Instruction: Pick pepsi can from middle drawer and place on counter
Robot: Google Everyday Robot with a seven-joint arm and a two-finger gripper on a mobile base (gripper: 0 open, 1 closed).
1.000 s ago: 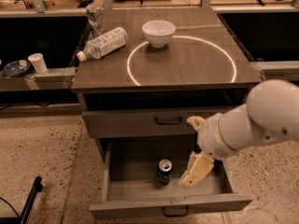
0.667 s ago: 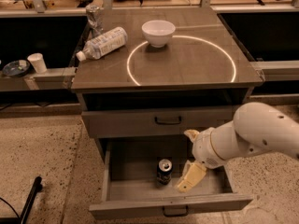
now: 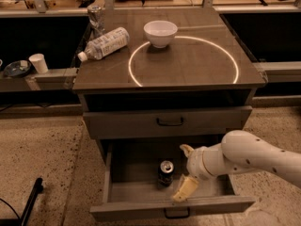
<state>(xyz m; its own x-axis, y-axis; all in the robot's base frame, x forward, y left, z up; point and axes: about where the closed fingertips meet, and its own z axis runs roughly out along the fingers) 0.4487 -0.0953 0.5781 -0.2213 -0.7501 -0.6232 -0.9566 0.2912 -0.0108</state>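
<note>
Nearest the camera, the middle drawer (image 3: 107,185) stands pulled well out from below the counter's front edge, its plain tray open to view and its small dark handle on the front panel. The pepsi can (image 3: 165,173) stands upright on the drawer floor, roughly below the middle of the counter's front edge, silver top facing up. Just beside the can, on the side of the counter's right edge, the end effector (image 3: 185,169) hangs inside the drawer on a white arm that enters from the right. Its two cream fingers (image 3: 186,189) are spread wide apart, one nearer the drawer front and one nearer the back, and they grip nothing; the can sits outside the gap between them. Above the open tray, the upper drawer front (image 3: 141,122) is closed. On the counter (image 3: 188,76) a thin bright ring (image 3: 130,65) is marked. A white bowl (image 3: 160,33) sits on the back left part of that ring, towards the back edge. A clear plastic water bottle (image 3: 103,44) lies on its side near the left edge, cap pointing towards that edge. A clear glass (image 3: 95,16) stands at the back left corner.
</note>
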